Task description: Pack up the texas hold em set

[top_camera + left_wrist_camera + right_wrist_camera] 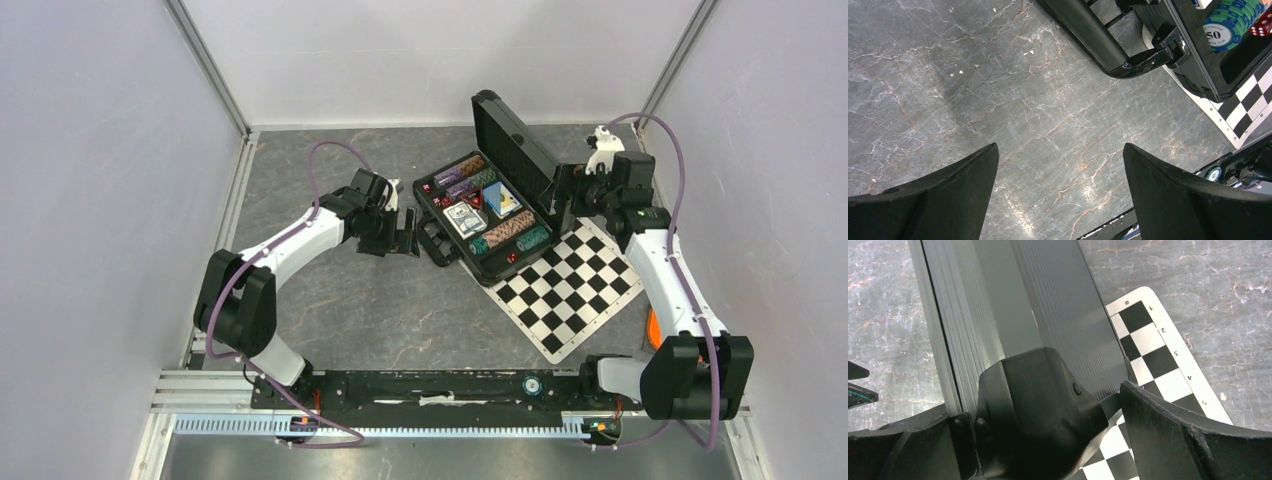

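The black case (452,252) of the texas hold em set lies open mid-table, its lid (512,145) standing up at the back. Rows of teal, purple and brown-white chips (508,230), blue card decks (500,198) and red dice (478,201) fill the foam lining. My left gripper (405,240) hovers open just left of the case handle (437,242), nothing between its fingers. In the left wrist view the gripper (1060,147) is over bare table, the handle (1098,40) ahead. My right gripper (562,200) is open, straddling the lid's corner (1038,440); the ribbed lid (1048,305) rises ahead.
A black-and-white checkered mat (575,290) lies under the case's right end and spreads toward the right arm. Something orange (652,328) peeks out behind the right arm's forearm. Grey walls enclose the marbled table (350,300) on three sides.
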Available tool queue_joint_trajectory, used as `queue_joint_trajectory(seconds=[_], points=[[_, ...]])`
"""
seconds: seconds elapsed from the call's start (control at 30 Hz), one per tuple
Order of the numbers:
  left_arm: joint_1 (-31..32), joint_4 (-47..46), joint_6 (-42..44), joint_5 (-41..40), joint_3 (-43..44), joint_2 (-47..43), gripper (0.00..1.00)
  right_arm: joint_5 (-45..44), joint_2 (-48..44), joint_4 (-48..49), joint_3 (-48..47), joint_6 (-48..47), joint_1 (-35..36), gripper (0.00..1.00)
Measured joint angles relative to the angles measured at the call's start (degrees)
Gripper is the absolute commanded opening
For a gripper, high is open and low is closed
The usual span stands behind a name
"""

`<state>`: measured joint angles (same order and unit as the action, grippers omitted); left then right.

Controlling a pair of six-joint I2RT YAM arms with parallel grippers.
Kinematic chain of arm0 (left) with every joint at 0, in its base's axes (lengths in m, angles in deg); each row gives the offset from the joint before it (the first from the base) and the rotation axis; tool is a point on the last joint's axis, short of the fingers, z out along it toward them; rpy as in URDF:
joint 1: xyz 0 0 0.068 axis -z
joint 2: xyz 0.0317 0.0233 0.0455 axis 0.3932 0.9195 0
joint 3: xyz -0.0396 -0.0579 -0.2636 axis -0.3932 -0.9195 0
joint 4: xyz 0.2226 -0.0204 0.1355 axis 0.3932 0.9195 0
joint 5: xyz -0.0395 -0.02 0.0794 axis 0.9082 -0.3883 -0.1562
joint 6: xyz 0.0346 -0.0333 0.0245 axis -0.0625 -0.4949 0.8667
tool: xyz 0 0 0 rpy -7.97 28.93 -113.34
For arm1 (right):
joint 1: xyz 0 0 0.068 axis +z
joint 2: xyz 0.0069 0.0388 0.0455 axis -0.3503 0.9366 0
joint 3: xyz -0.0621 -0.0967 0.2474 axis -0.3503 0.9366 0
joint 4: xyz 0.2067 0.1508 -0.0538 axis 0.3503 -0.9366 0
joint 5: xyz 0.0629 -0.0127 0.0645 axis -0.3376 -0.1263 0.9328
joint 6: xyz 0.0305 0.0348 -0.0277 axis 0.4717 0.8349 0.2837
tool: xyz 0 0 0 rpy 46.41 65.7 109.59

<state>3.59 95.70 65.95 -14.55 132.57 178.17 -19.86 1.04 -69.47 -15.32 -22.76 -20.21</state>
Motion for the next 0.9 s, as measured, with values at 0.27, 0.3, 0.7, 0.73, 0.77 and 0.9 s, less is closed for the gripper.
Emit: queue_joint_trajectory(seconds=[0.27, 0.3, 0.7, 0.73, 0.77, 0.9], points=[[0.0, 0.28, 0.0, 0.02, -0.24, -0.04, 1.0, 5.79, 0.7, 6.56, 2.91, -0.83, -1.2, 0.98], [0.0, 0.28, 0.0, 0.0, -0.42, -0.13, 1.0, 7.08, 0.68, 7.67, 3.65, -1.55, -1.27, 0.98], [0.0, 0.61, -0.02, 0.0, -2.43, -1.22, 1.0, 13.46, 2.86, 4.39, 1.77, -8.96, -1.33, 0.98], [0.0, 0.61, -0.02, 0.02, -2.43, -1.22, 1.0, 13.55, 3.19, 3.54, 1.09, -9.29, -1.33, 0.98], [0.0, 0.61, -0.02, 0.02, -2.43, -1.22, 1.0, 13.66, 3.48, 2.56, 0.37, -9.75, -1.33, 0.98], [0.0, 0.61, -0.02, 0.04, -2.43, -1.22, 1.0, 13.22, 3.82, -0.31, -1.49, -10.69, -1.18, 0.98]])
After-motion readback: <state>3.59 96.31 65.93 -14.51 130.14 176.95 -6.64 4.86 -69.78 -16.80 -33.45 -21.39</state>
